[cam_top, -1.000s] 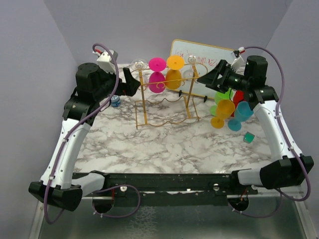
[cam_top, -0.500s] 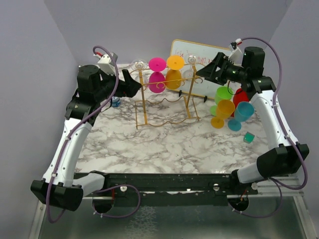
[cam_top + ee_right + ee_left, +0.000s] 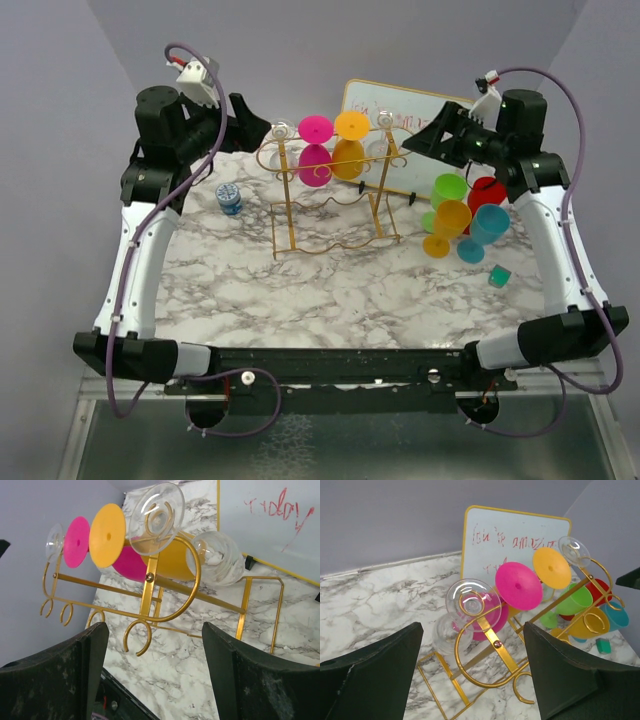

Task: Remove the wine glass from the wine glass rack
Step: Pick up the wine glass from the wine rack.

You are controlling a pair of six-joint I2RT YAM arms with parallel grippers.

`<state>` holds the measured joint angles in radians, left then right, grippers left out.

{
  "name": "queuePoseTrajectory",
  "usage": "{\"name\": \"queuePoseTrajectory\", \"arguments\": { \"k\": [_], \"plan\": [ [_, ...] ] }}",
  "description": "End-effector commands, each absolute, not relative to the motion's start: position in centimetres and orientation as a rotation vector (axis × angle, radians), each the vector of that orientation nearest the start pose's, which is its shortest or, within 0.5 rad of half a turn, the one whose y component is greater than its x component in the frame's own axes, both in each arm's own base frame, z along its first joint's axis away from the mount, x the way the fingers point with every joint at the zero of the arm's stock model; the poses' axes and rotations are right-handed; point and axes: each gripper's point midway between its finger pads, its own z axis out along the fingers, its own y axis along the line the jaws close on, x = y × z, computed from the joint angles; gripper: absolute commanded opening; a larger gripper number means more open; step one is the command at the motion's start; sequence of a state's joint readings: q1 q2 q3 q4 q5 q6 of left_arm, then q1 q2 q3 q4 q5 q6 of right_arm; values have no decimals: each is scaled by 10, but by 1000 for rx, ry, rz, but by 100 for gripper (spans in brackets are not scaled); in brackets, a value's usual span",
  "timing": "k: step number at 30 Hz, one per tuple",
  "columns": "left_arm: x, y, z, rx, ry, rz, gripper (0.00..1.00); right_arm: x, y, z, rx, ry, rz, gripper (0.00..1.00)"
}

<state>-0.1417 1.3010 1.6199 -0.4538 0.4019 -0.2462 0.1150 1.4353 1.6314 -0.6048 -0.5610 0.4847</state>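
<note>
Clear glass wine glass hangs inverted at the 9 o'clock end of the gold thin-wire rack. Left claw at rack's 10 o'clock, right claw at 2 o'clock, both open, holding nothing.

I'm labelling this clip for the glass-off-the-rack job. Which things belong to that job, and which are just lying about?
Job: gold wire rack; left clear glass; pink glass; orange glass; right clear glass; left hand; right hand, both open.
Lying about: whiteboard; loose coloured glasses beside the rack; small blue container; green cube.
</note>
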Motion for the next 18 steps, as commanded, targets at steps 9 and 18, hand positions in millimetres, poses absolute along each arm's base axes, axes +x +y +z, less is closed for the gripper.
{"name": "queuePoseTrajectory", "arguments": {
  "k": [9, 18],
  "plan": [
    [410, -137, 411, 257, 1776, -812, 64, 332, 146, 390, -39, 1968, 895, 82],
    [422, -139, 399, 229, 1792, -912, 63, 319, 152, 383, -22, 1978, 965, 82]
  ]
}}
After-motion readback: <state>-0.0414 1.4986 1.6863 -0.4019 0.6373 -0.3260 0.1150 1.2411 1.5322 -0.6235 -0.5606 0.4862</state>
